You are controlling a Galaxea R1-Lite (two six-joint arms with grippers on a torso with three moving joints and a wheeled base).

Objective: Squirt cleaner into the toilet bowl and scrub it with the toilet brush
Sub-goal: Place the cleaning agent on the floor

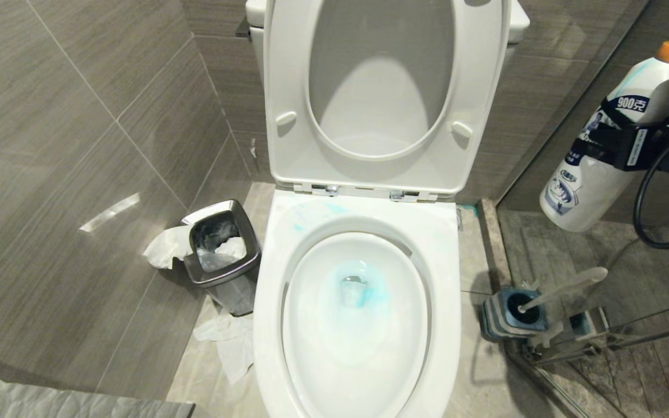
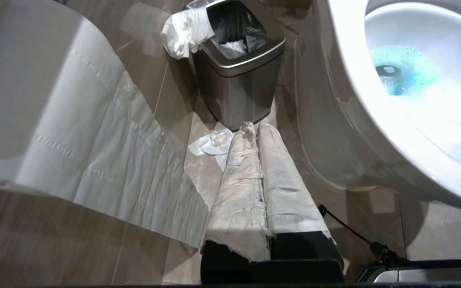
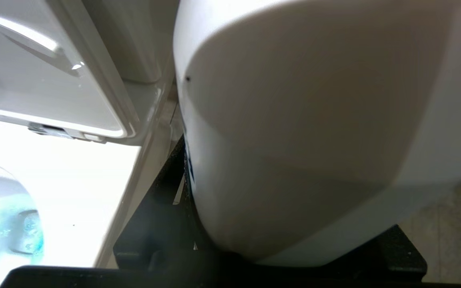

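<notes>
The white toilet bowl (image 1: 358, 216) stands in the middle with its seat and lid raised. Turquoise cleaner (image 1: 363, 291) tints the water round the drain and streaks the back rim; it also shows in the left wrist view (image 2: 404, 74). My right gripper (image 1: 625, 142) is shut on a white cleaner bottle (image 1: 593, 168) with an orange cap, held tilted in the air right of the bowl; the bottle (image 3: 314, 132) fills the right wrist view. The toilet brush (image 1: 567, 286) leans in its striped holder (image 1: 494, 322) on the floor, bristle head hidden. My left gripper (image 2: 254, 130), paper-wrapped, hangs shut low, left of the bowl.
A steel waste bin (image 1: 221, 249) with tissue hanging over it stands left of the bowl, and crumpled tissue (image 1: 230, 342) lies on the floor beside it. A strip of toilet paper (image 2: 94, 140) hangs near my left arm. A glass partition frame (image 1: 601, 342) runs behind the brush holder.
</notes>
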